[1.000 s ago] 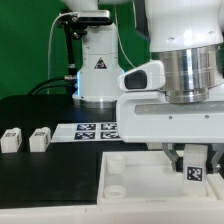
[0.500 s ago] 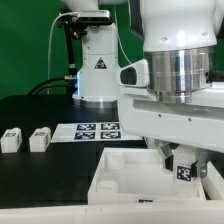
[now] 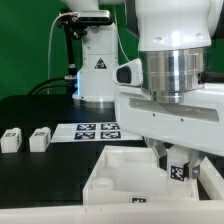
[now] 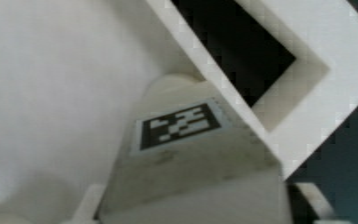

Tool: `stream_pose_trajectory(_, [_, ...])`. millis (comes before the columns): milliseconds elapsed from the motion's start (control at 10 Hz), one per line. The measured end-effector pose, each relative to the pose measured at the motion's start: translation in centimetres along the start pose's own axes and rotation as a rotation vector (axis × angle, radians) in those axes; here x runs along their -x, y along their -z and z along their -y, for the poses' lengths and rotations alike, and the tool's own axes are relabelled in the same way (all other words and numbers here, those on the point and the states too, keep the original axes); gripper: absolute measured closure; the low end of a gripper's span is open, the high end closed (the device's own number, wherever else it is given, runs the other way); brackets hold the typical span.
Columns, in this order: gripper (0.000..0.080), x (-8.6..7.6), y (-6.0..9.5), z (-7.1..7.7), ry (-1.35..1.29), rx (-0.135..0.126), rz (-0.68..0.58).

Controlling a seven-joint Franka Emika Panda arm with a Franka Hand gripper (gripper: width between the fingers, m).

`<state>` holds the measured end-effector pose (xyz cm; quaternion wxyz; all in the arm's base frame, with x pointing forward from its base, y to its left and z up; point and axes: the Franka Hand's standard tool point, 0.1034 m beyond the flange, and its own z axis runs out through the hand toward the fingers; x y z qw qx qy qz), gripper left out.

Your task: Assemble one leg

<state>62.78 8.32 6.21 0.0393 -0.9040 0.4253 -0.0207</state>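
My gripper [image 3: 178,160] is shut on a leg [image 3: 178,172], a small white block whose black-and-white tag faces the camera. It holds the leg upright at the large white panel [image 3: 110,172], near that panel's near corner on the exterior view's right. I cannot tell whether the leg's lower end sits in a socket. In the wrist view the tagged leg [image 4: 181,125] runs between my fingers [image 4: 87,205], with my gripper [image 4: 197,208] closed around it. The panel's white face [image 4: 51,80] and raised edge [image 4: 282,90] lie behind it. Two more legs [image 3: 11,139] [image 3: 39,139] stand at the exterior view's left.
The marker board [image 3: 95,129] lies on the black table behind the panel. A white robot base [image 3: 97,70] with cables stands at the back. The arm's big white body [image 3: 175,60] hides the table on the exterior view's right.
My gripper and the held leg have moved toward the exterior view's left. The panel has shifted the same way, its near left corner now further left and slightly higher.
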Motion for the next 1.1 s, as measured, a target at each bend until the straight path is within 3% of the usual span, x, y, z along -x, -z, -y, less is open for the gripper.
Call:
stream_pose_trajectory(100, [0.0413,0.1,0.3,0.2,-0.001,-0.005,0.003])
stream_pose_trajectory(200, [0.0413,0.5,1.0,0.7,0.003,-0.016,0.002])
stream_pose_trajectory(300, [0.0235,0.8,1.7,1.2,0.009,-0.027,0.001])
stream_pose_trajectory(400, [0.0176,1.0,2.0,1.4,0.011,-0.031,0.000])
stream_pose_trajectory(1100, [0.0150,1.0,1.7,1.3,0.011,-0.026,0.001])
